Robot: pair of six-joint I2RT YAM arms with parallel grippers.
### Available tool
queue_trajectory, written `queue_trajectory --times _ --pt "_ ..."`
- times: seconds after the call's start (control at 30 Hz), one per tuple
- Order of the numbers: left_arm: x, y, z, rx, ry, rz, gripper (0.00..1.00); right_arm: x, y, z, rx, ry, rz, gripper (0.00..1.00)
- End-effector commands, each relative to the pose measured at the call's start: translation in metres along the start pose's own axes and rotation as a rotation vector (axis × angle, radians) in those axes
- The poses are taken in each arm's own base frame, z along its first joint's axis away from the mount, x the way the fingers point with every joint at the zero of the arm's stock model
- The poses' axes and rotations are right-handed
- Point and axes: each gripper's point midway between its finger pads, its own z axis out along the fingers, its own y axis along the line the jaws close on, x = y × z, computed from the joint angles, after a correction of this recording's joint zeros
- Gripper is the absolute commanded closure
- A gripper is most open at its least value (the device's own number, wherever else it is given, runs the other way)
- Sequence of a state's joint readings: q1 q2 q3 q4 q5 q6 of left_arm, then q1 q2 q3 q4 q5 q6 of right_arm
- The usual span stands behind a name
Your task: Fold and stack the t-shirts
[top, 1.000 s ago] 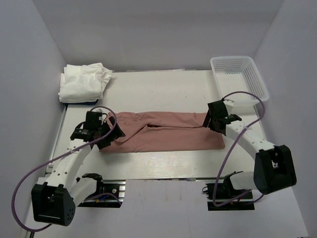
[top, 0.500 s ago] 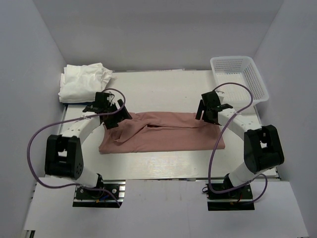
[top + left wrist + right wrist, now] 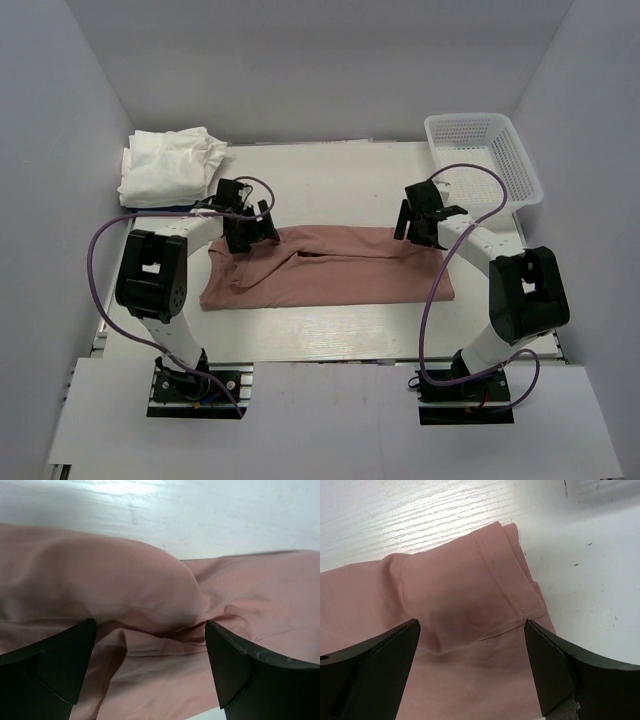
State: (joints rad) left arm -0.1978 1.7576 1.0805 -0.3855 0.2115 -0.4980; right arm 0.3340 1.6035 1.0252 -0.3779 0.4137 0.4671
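The dusty-pink t-shirt lies folded into a long band across the middle of the table; its print is hidden. My left gripper is open over the shirt's far left corner, where the wrist view shows rumpled pink cloth between the jaws. My right gripper is open over the far right corner, above the stitched hem. Neither gripper holds cloth. White folded t-shirts are piled at the far left.
A white mesh basket stands at the far right corner. The white table shows bare behind the shirt, and a strip shows in front of it. Grey walls close in on three sides.
The right gripper has shifted only a little near the shirt's far right corner; the left gripper moved farthest, up and to the right. The shirt has not moved.
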Motion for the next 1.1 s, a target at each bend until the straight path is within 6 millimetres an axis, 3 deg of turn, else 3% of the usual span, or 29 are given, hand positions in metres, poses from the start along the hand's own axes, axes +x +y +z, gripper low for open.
queue_trajectory --times 0.0,0.1,0.13,0.33,0.5,0.7,0.9,1.0,1.07 --pt "-0.011 -0.025 -0.004 0.066 -0.02 0.061 0.0 -0.017 -0.002 -0.011 0.007 -0.039 0.022 0.1" --pt "-0.007 -0.033 -0.005 0.083 -0.007 0.088 0.0 -0.017 -0.003 -0.014 0.003 -0.041 0.031 0.1" --pt "-0.007 -0.045 -0.012 0.124 -0.016 0.105 0.0 -0.016 -0.004 -0.014 0.002 -0.043 0.032 0.1" --pt "0.008 -0.058 -0.02 0.151 0.009 0.155 0.0 -0.011 -0.007 -0.015 0.014 -0.033 0.023 0.1" --pt "0.044 -0.062 -0.018 0.189 0.116 0.153 0.0 -0.008 -0.009 -0.016 0.014 -0.031 0.029 0.1" --pt "0.077 -0.092 -0.05 0.341 0.15 0.177 0.0 -0.009 -0.01 -0.019 0.004 -0.045 0.031 0.1" --pt "0.13 -0.088 -0.069 0.355 0.285 0.175 0.0 -0.008 -0.009 -0.019 -0.009 -0.045 0.019 0.1" --pt "0.158 -0.078 -0.067 0.345 0.34 0.161 0.0 -0.008 -0.007 -0.017 -0.023 -0.048 -0.004 0.1" --pt "0.165 -0.081 -0.066 0.347 0.35 0.147 0.0 -0.011 -0.004 -0.017 -0.041 -0.06 -0.024 0.1"
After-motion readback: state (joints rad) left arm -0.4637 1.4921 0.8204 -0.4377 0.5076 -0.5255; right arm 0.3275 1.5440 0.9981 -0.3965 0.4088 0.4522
